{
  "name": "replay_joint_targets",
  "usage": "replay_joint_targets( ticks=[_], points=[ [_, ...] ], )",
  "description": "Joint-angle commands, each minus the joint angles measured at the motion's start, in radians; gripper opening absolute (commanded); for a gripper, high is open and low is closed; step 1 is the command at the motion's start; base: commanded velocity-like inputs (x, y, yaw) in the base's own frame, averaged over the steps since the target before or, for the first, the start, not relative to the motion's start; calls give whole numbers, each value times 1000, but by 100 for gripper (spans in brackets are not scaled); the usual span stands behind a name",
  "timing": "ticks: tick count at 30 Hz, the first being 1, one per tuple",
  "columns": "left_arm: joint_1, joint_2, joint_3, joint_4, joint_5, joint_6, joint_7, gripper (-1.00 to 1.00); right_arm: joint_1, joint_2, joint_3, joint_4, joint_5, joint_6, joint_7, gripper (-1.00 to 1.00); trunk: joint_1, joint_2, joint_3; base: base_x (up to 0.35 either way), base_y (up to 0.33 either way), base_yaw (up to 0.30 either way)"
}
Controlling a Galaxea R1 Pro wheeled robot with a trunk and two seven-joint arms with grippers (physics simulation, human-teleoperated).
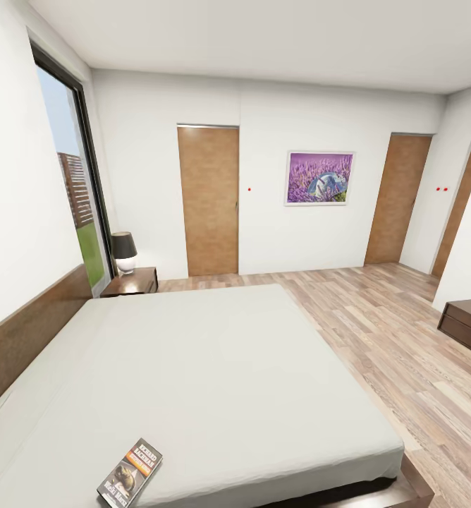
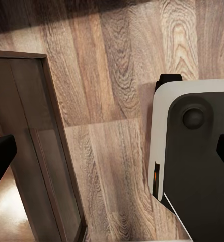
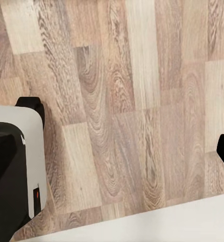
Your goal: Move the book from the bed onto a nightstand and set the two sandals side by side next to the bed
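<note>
Book sits near bed edge; my reach may nudge it off. Both fingers' gaps look open, empty.

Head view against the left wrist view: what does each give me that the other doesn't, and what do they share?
Head view alone: the thin dark paperback book with an orange band lying near the close corner of the large off-white bed, the small dark reddish-brown nightstand with a dark-shaded lamp at the far end of the brown headboard, three wooden doors and a purple framed picture.
Left wrist view alone: the robot's white and black base, a dark wood panel edge close by, and the black fingertips of the left gripper, spread apart.
Both: the wood-plank floor.
</note>
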Motion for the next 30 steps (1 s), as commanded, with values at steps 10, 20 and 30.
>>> replay_joint_targets(
  ticks=[10, 20, 30],
  points=[
    [-1, -4, -8, -1, 11, 6, -3, 100, -4, 3, -2, 8, 13, -2, 9, 100, 0, -1, 0, 0, 0, 0],
    [-2, -11, -9, 1, 11, 5, -6, 100, -9, 5, 36, 25, 28, -10, 11, 100, 0, -1, 0, 0, 0, 0],
    [-3, -11, -9, 0, 11, 2, -6, 100, -10, 6, 41, 29, 28, -13, 14, 100, 0, -1, 0, 0, 0, 0]
  ],
)
